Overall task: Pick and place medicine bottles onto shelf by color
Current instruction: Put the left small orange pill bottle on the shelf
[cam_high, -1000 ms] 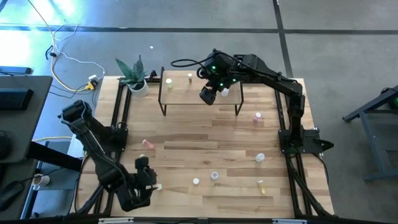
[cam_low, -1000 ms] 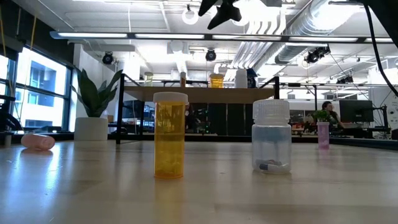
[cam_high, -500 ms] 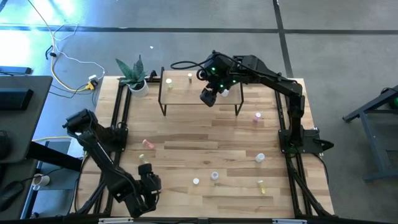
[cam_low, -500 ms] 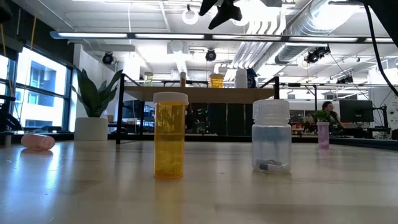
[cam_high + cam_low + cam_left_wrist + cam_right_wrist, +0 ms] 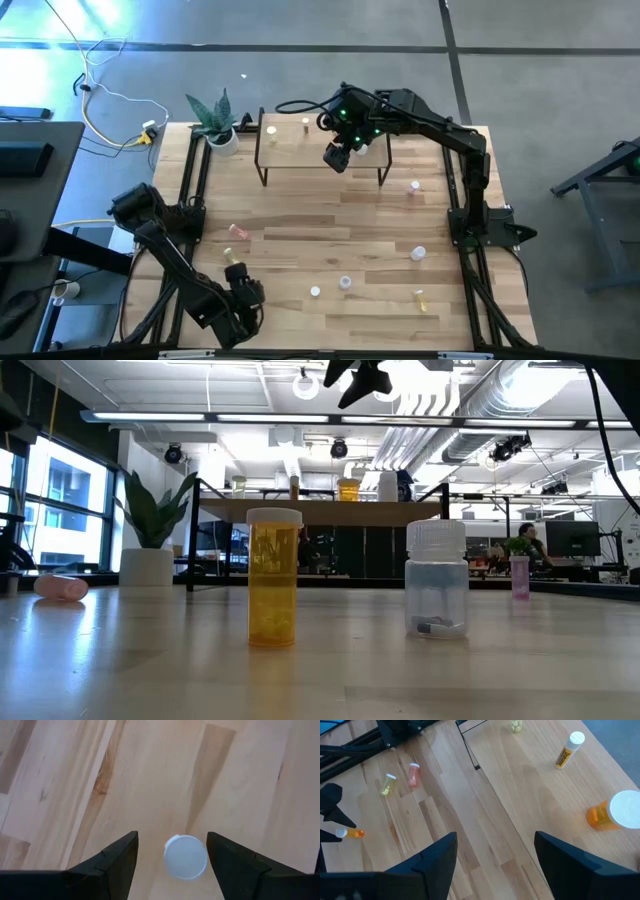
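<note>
My left gripper [image 5: 171, 842] is open at the table's near left [image 5: 238, 278], pointing down. Its fingers stand on either side of an upright orange bottle's white cap [image 5: 185, 856] without touching it. The bottle also shows in the right wrist view [image 5: 351, 833]. My right gripper [image 5: 495, 860] is open and empty above the wooden shelf [image 5: 320, 140] at the far middle. On the shelf stand an orange white-capped bottle [image 5: 612, 814], a slim yellow-labelled one [image 5: 568, 749] and a pale one [image 5: 515, 725].
Loose bottles are on the table: pink [image 5: 237, 230] and yellow [image 5: 230, 252] at the left, an orange one [image 5: 273, 575] and a clear one [image 5: 436, 578] near the front, pink [image 5: 413, 187], white [image 5: 418, 254] and yellow [image 5: 420, 297] at the right. A potted plant [image 5: 218, 120] stands far left.
My left arm has swung a little toward the table's right and near edges, bringing its gripper over the orange bottle. The bottles have stayed where they were.
</note>
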Available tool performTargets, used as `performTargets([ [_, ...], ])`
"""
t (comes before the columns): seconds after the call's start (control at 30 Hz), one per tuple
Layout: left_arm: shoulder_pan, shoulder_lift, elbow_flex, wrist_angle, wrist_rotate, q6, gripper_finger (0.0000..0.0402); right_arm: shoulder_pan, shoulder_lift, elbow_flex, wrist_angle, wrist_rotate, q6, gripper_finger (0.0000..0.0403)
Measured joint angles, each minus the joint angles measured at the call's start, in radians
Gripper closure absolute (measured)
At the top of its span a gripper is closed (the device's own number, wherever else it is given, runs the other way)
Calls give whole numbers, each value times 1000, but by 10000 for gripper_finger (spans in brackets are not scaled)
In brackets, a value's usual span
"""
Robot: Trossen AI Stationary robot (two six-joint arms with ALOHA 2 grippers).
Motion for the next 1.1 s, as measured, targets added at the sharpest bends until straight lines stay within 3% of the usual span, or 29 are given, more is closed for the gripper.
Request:
performTargets([
  [0.17,8,14,0,17,49,7,190,0,0,0,0,1,0,147],
  [0.63,8,15,0,39,56,11,302,1,0,0,-22,55,0,147],
  [1.1,75,-55,1,41,124,105,290,1,0,0,-32,52,-8,147],
])
